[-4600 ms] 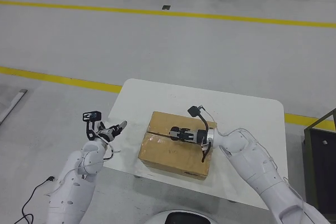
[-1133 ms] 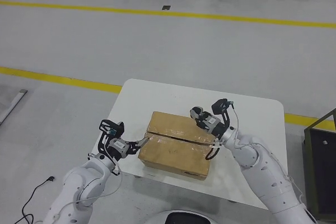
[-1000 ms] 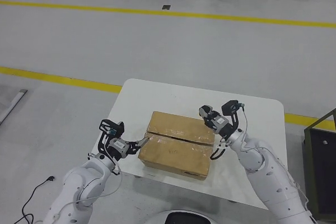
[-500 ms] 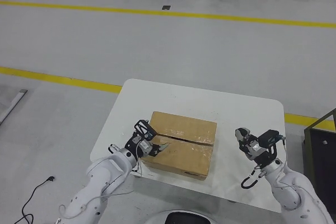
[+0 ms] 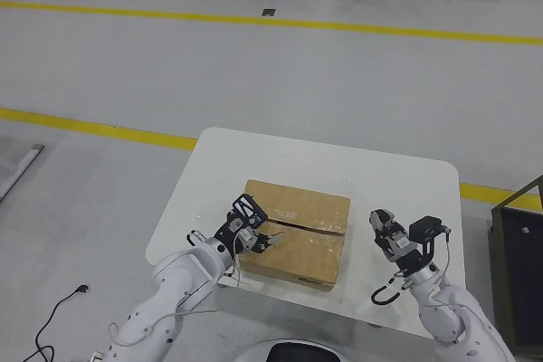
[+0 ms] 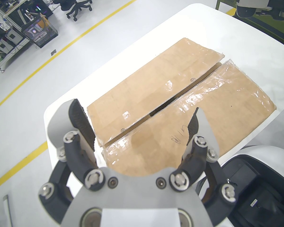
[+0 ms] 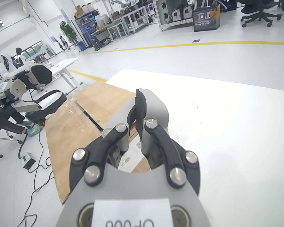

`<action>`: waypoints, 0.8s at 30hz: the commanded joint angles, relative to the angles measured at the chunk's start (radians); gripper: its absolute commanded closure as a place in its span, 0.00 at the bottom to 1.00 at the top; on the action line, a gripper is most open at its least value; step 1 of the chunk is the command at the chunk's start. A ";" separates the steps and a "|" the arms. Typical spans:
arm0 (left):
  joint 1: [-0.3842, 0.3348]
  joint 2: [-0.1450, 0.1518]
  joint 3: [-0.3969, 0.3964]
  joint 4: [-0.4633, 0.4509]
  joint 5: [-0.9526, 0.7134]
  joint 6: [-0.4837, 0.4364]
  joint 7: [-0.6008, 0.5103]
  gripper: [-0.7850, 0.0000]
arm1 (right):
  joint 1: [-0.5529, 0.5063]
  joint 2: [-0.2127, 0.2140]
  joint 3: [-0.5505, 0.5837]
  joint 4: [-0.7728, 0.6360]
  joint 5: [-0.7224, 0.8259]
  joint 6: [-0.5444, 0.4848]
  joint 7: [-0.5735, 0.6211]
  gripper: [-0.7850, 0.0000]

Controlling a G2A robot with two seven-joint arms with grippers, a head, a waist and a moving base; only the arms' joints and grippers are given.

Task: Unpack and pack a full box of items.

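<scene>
Cardboard box [image 5: 299, 224] is lying closed. Spread left claw [image 6: 136, 106] is over it; right claw [image 7: 140, 99] is resting clenched

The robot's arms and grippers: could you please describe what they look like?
The left arm and right arm have smooth white shells. The left gripper and right gripper share silver-grey fingers, black ribbed pads, black linkage bars, silver bolts and a white label. A black cable hangs at the right wrist.
</scene>
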 commanded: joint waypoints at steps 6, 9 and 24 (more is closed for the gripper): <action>-0.129 -0.022 0.142 0.080 0.295 0.050 -0.055 0.00 | 0.010 -0.001 0.004 0.020 -0.001 0.008 0.016 1.00; -0.181 -0.039 0.203 0.118 0.345 0.062 -0.063 0.00 | 0.007 -0.001 0.010 0.016 0.004 0.010 0.020 1.00; -0.305 -0.100 0.342 0.265 0.460 0.038 -0.173 0.00 | -0.017 -0.002 0.023 -0.001 0.012 0.031 0.030 1.00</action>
